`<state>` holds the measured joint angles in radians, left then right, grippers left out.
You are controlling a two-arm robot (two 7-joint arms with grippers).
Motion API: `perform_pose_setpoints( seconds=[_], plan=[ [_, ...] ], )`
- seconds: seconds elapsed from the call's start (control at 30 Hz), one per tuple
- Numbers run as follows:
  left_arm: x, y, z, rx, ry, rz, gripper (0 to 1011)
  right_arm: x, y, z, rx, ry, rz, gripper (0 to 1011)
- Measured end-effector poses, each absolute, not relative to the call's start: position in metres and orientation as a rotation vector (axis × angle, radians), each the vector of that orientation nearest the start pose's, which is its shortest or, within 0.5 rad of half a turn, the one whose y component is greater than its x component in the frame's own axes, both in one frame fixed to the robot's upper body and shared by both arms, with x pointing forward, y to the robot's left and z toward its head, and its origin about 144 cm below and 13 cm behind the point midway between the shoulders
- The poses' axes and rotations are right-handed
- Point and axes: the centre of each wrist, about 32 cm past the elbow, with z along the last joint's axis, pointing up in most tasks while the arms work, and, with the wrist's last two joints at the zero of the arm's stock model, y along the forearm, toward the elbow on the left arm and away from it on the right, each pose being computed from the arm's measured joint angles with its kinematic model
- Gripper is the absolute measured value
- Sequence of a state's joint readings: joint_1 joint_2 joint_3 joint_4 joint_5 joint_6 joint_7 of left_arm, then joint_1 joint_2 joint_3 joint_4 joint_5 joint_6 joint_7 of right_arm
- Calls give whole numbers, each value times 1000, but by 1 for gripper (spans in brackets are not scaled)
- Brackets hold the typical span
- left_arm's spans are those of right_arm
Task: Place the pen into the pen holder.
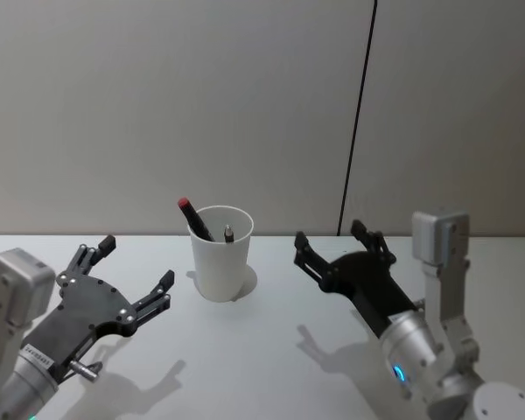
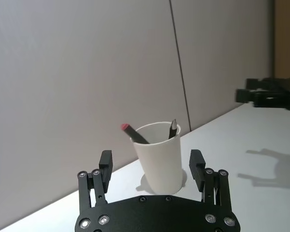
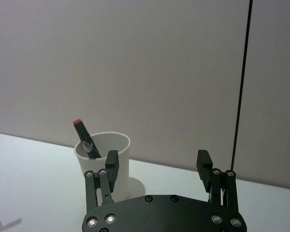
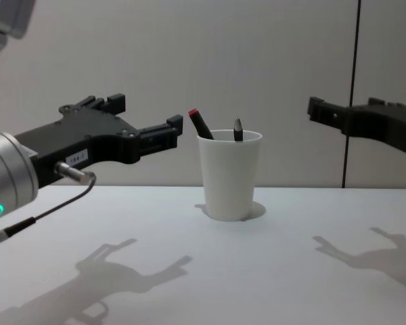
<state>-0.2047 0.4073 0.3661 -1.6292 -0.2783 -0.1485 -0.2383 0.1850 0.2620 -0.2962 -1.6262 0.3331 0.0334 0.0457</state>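
Observation:
The pen holder [image 1: 220, 255] is a white paper cup standing on the table between my two arms. A black pen [image 1: 193, 218] with a red end leans inside it, its top sticking out over the rim. A second pen [image 1: 228, 233] with a grey tip stands in the same cup. My left gripper [image 1: 137, 262] hovers open to the cup's left, holding nothing. My right gripper [image 1: 330, 234] hovers open to the cup's right, also holding nothing. From the left wrist, the cup [image 2: 159, 150] sits just ahead of the open gripper [image 2: 151, 157]. The chest view has the cup [image 4: 230, 176] midway between both grippers.
The white table [image 1: 262, 350] extends around the cup, with the grippers' shadows on it. A plain grey wall [image 1: 157, 105] with a dark vertical seam [image 1: 357, 122] stands close behind the cup.

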Motion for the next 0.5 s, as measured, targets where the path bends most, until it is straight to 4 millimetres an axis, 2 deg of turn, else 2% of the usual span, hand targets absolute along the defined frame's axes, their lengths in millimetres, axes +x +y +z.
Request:
perform_pose_setpoints(
  seconds=[0.5],
  plan=[
    [493,205,1205,33,-272,1092,1000,459,-229,1193,57,-68,-1228,1001]
  ],
)
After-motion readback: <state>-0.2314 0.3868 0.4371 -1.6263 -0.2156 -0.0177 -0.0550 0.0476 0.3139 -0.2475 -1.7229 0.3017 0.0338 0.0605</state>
